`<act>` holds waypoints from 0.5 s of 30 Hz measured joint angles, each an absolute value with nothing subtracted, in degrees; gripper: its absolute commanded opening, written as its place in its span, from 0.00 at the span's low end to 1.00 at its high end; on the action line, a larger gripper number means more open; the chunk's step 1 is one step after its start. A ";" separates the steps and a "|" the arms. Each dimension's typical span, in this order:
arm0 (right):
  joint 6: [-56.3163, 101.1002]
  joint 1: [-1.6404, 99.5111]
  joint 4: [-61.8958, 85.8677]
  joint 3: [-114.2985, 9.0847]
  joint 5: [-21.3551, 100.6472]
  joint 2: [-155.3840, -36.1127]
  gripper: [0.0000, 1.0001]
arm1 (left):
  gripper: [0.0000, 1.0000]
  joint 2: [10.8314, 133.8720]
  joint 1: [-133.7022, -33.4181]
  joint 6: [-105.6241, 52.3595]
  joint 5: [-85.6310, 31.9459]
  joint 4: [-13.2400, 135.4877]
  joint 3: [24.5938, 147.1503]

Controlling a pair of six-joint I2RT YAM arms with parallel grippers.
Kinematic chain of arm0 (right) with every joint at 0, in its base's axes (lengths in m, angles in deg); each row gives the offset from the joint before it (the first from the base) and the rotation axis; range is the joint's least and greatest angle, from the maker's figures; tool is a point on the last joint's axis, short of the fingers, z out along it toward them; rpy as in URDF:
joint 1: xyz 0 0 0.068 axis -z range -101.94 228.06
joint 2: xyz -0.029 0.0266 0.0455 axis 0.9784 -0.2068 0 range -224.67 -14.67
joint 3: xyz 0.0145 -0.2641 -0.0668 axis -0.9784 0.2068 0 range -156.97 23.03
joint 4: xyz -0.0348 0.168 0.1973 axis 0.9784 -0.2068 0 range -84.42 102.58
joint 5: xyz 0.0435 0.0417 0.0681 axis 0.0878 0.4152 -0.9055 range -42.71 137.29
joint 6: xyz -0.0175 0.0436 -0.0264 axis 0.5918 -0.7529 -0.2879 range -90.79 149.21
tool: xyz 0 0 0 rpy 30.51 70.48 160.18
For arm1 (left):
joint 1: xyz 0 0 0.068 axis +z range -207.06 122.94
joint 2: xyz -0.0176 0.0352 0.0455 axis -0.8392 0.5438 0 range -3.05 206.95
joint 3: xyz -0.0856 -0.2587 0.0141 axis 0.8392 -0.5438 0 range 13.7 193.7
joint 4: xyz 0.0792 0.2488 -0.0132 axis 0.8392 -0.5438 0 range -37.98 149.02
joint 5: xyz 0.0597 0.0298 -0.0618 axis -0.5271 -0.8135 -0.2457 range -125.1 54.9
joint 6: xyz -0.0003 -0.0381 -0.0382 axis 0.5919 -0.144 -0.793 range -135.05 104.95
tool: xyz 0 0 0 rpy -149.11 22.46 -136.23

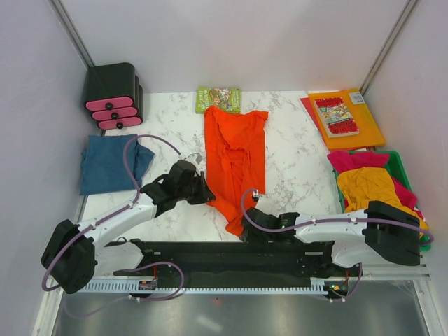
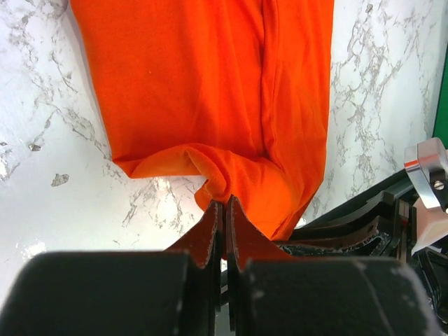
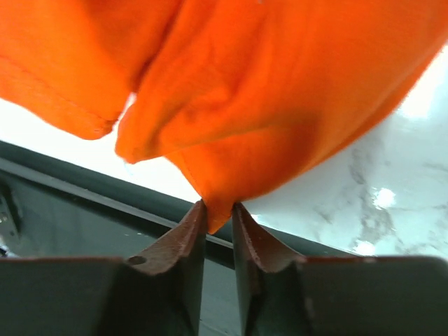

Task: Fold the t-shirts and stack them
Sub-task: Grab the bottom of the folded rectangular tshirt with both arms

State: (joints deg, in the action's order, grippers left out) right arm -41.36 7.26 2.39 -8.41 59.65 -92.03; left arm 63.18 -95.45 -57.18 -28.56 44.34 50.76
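The bright orange-red t-shirt (image 1: 236, 154) lies lengthwise down the middle of the marble table, folded narrow. My left gripper (image 1: 207, 197) is shut on its near left hem; the left wrist view shows the cloth (image 2: 210, 91) pinched at the fingertips. My right gripper (image 1: 246, 225) is closing on the near bottom corner, with orange cloth (image 3: 280, 91) between its fingers just above the table's front rail. A folded teal-blue t-shirt (image 1: 108, 163) lies at the left. Mustard-yellow (image 1: 367, 185) and magenta-pink (image 1: 357, 160) t-shirts are heaped at the right.
A green bin (image 1: 404, 171) at the right holds the yellow and pink shirts. An orange folder (image 1: 353, 115) with a comic book lies at the back right. A green book (image 1: 218, 99) lies at the back centre. A black and pink drawer unit (image 1: 113, 96) stands at the back left.
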 measured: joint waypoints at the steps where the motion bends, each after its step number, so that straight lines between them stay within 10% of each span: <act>1: -41.62 6.97 1.53 -8.41 60.35 -91.77 0.28 | 0.02 62.86 -95.45 -57.18 -28.56 44.28 50.61; 5: -42.71 6.40 -0.61 -8.57 62.27 -91.05 0.38 | 0.02 62.02 -95.45 -57.18 -28.56 44.15 49.76; 11: -43.74 5.73 -2.71 -8.98 64.50 -91.35 0.00 | 0.02 61.65 -95.45 -57.18 -28.56 43.95 48.66; 15: -44.46 5.53 -4.52 -9.46 66.16 -91.35 0.00 | 0.02 60.56 -95.45 -57.18 -28.58 43.73 48.44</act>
